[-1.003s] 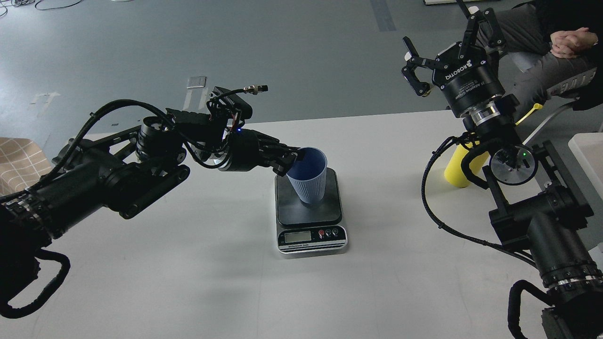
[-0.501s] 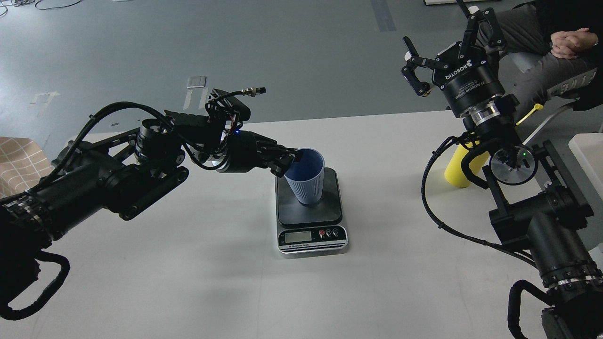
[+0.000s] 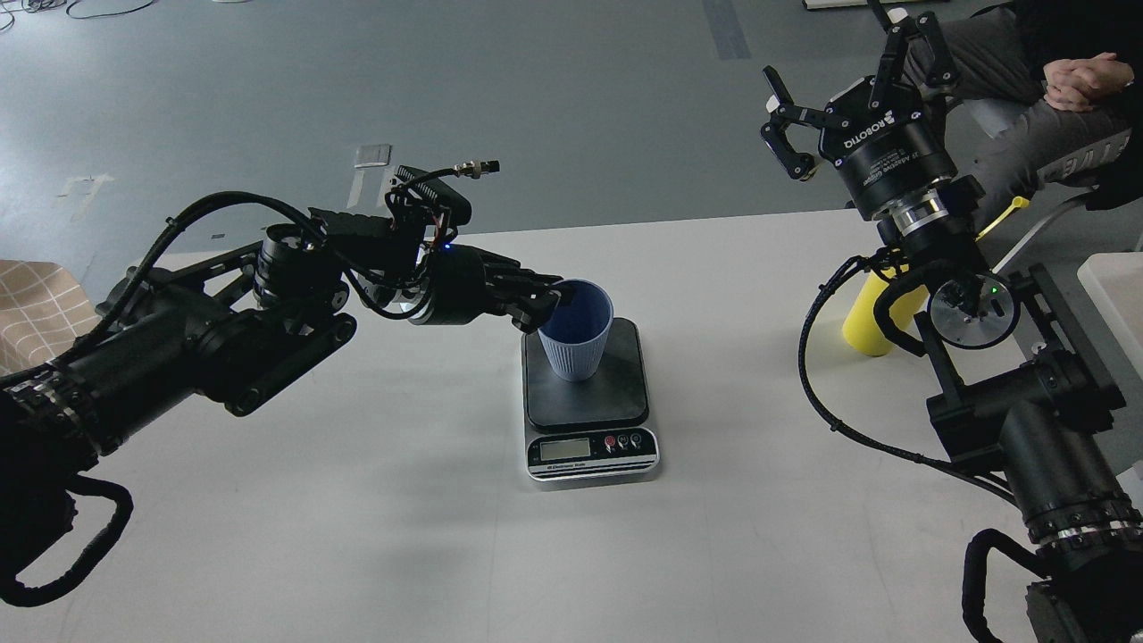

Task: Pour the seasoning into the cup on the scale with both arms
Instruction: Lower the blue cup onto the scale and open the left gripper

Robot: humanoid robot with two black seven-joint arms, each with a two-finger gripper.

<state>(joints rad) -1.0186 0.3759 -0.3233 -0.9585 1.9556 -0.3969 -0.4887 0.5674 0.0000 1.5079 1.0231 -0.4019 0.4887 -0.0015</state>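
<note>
The light blue ribbed cup (image 3: 576, 332) stands upright on the dark platform of the scale (image 3: 588, 397) at the table's middle. My left gripper (image 3: 543, 308) comes in from the left and is shut on the cup's left rim. My right gripper (image 3: 844, 85) is open and empty, raised high at the back right, fingers pointing up and away. The yellow seasoning bottle (image 3: 871, 314) stands on the table at the right, mostly hidden behind my right arm; its thin yellow cap tether (image 3: 1007, 214) shows further right.
The scale's silver front with LCD and buttons (image 3: 592, 452) faces me. A seated person (image 3: 1063, 85) is at the back right, beyond the table's edge. A white bin's corner (image 3: 1116, 290) is at the far right. A beige checked thing (image 3: 36, 308) lies at the left.
My left gripper has set the cup from tilted to upright on the scale and shifted it slightly back and left. The right arm has hardly moved.
</note>
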